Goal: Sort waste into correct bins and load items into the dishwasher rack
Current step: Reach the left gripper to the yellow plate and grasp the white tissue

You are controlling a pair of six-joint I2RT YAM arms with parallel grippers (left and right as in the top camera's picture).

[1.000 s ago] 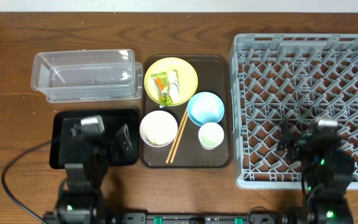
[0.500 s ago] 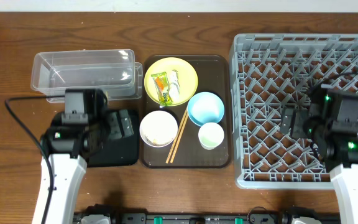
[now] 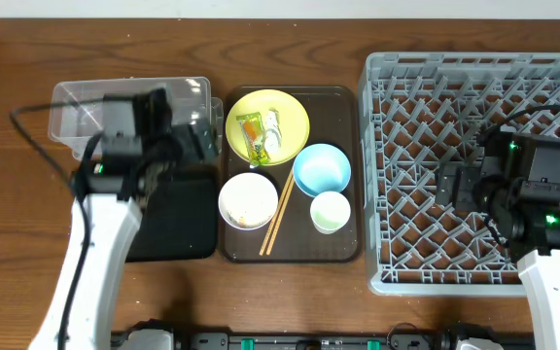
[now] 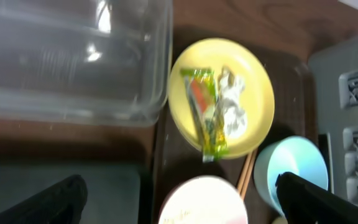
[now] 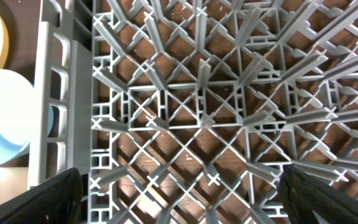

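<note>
The yellow plate (image 3: 268,124) on the brown serving tray holds the snack wrapper (image 3: 252,138) and crumpled white paper (image 3: 276,131). All three also show in the left wrist view: plate (image 4: 253,74), wrapper (image 4: 204,118), paper (image 4: 232,109). The light blue bowl (image 3: 321,168), white bowl (image 3: 248,200), white cup (image 3: 331,211) and chopsticks (image 3: 278,212) lie in front of the plate. I cannot make out any rice. My left gripper (image 3: 200,141) (image 4: 179,205) is open and empty, beside the clear tub (image 3: 129,117), left of the plate. My right gripper (image 3: 453,185) (image 5: 185,199) is open and empty above the grey rack (image 3: 474,97).
The black tray (image 3: 168,219) lies in front of the clear tub, left of the brown serving tray (image 3: 343,126). The rack's upright pegs (image 5: 197,112) stand directly under my right gripper. A cable runs along the left arm.
My left arm has swung from over the black tray to the far side, now by the clear tub's right end. My right arm tilted over the rack, then barely moved.
</note>
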